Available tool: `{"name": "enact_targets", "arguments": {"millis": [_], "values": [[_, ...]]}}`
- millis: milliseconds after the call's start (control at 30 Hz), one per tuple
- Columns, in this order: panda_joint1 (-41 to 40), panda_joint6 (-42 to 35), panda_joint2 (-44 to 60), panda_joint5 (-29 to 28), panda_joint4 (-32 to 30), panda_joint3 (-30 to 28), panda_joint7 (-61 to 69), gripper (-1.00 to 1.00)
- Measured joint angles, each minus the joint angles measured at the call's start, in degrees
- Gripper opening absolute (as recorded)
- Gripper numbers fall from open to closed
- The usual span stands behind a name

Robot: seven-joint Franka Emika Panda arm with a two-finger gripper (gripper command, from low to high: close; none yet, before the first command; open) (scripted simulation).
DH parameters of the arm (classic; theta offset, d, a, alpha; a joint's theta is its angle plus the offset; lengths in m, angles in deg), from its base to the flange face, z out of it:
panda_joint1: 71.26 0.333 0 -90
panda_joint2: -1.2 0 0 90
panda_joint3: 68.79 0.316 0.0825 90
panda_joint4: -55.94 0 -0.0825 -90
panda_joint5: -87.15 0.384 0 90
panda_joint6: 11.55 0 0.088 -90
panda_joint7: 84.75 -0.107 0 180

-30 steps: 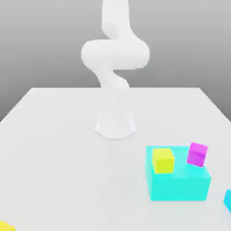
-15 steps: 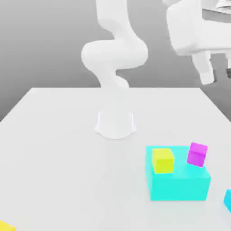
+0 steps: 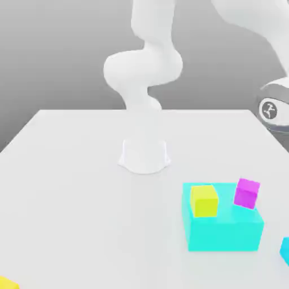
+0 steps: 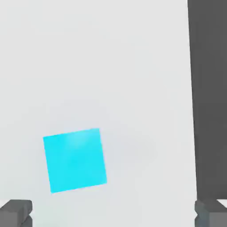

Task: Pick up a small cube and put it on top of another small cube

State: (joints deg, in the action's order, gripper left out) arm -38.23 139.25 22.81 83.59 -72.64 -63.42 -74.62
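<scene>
Motion has carried the arm off past the cyan block point(image 3: 224, 226) toward the sky-blue cube point(image 4: 74, 159), which lies on the table point(image 3: 73, 186) beyond that block. Spread wide and empty, the gripper point(image 4: 113, 213) hovers above it, so grasping comes next; the yellow cube point(image 3: 204, 200) waits atop the cyan block.

The small sky-blue cube point(image 4: 75, 160) is lying flat on the white table, slightly rotated; in the exterior view it is sitting just beside the large cyan block point(image 3: 224, 226), on the exterior view's right. The small bright-yellow cube point(image 3: 204, 200) is resting upright on top of that block.
</scene>
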Motion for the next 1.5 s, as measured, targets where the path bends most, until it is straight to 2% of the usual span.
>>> {"name": "enact_targets", "arguments": {"millis": [100, 133, 367, 500, 700, 833, 1200, 1367, 1400, 1500], "values": [[1.07, 4.4, 6.23, -1.56, 1.17, -0.76, -0.23, 0.0], [1.31, 5.88, 8.15, -1.85, 1.56, -1.04, -0.38, -1.0], [1.38, 6.05, 8.55, -1.95, 1.64, -1.08, -0.41, -1.0], [0.68, 0.64, 1.62, -0.68, 0.13, -0.17, 0.48, -1.0], [-2.39, -4.5, -10.43, 5.48, -6.97, -1.13, -2.02, -1.0], [-4.62, -7.59, -18.6, 7.59, -12.12, -2.72, -5.67, -1.0], [-12.55, -15.59, -41.28, 5.14, -26.43, -3.94, -21.45, -1.0], [-13.64, -6.2, -35.62, 4.54, -30.09, -3.65, -23.11, -1.0], [-13.7, -4.48, -34.34, 4.46, -30.53, -3.6, -23.18, 1.0], [-13.7, -4.49, -34.34, 4.47, -30.53, -3.6, -23.18, 1.0]]}}
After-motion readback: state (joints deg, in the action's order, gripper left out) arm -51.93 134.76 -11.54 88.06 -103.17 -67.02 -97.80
